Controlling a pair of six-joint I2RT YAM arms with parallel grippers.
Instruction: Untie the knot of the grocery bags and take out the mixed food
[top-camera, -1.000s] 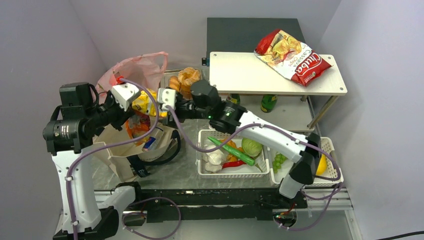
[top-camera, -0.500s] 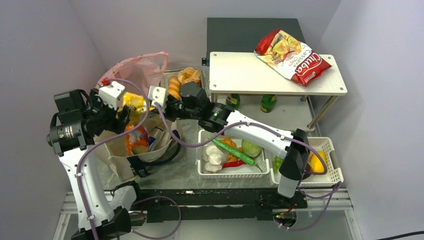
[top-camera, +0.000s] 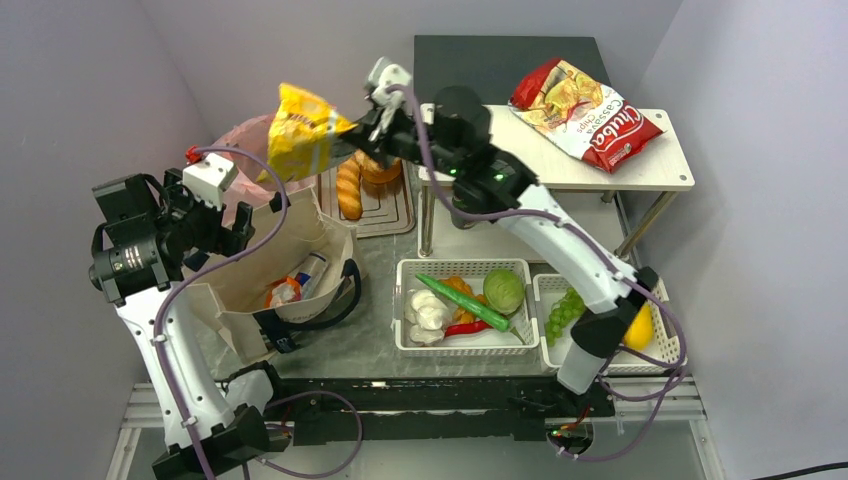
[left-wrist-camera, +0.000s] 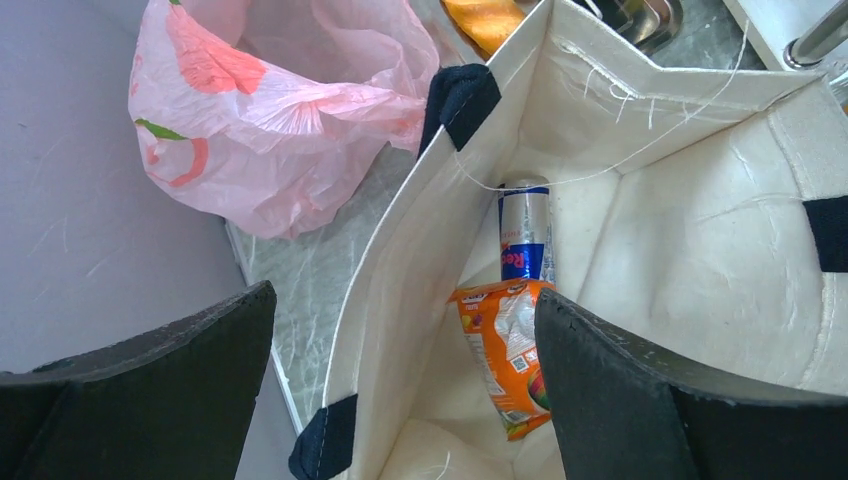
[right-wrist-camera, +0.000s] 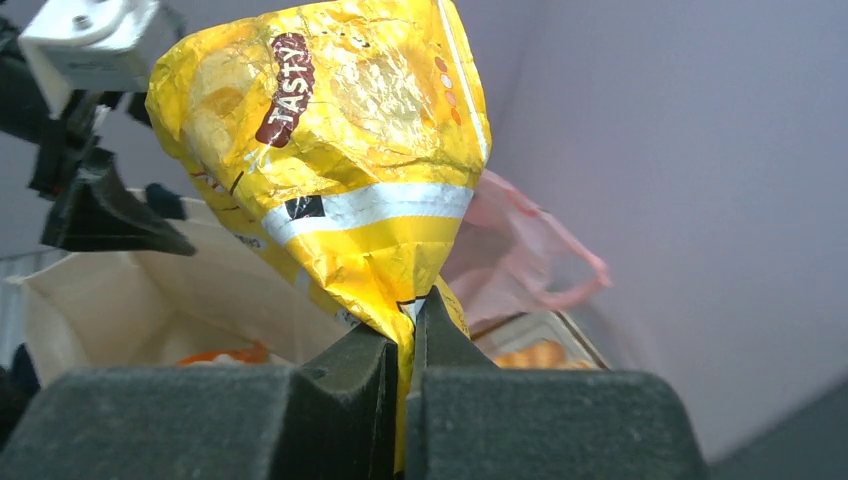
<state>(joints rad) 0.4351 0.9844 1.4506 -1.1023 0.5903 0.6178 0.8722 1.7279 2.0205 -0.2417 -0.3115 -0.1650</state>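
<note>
Top external view. Shows the right gripper (top-camera: 362, 128) raised high over the rear left of the table, pinched shut on one end of the yellow Lay's bag (top-camera: 298, 140). Catches that bag hanging in the air above the pink plastic bag (top-camera: 232, 150), clear of the beige tote (top-camera: 240, 295). Places the left gripper (top-camera: 240, 222) at the tote's left rim, fingers spread. Finds the tote standing open with an orange snack packet (top-camera: 284, 292) on its floor. Puts cabbage (top-camera: 503, 291), garlic (top-camera: 428, 312) and a long green vegetable (top-camera: 465, 302) in the white basket (top-camera: 460, 348) at the near edge, and green grapes (top-camera: 562, 312) in the second basket (top-camera: 655, 290) to its right.

Left wrist view. Looks down into the open tote (left-wrist-camera: 700, 230): a can (left-wrist-camera: 527, 235) against the inner wall, the orange snack packet (left-wrist-camera: 505, 365) touching its lower end. Shows the left gripper (left-wrist-camera: 400, 400) wide open and gripping nothing, one finger outside the tote's rim, the other over its inside. Sets the pink plastic bag (left-wrist-camera: 270, 130) crumpled just beside the tote.

Right wrist view. Shows the right gripper (right-wrist-camera: 403, 350) closed on the crimped edge of the Lay's bag (right-wrist-camera: 340, 150), which fills the upper frame. Leaves the tote (right-wrist-camera: 130, 300) below left and the pink plastic bag (right-wrist-camera: 520, 260) blurred behind.
</note>
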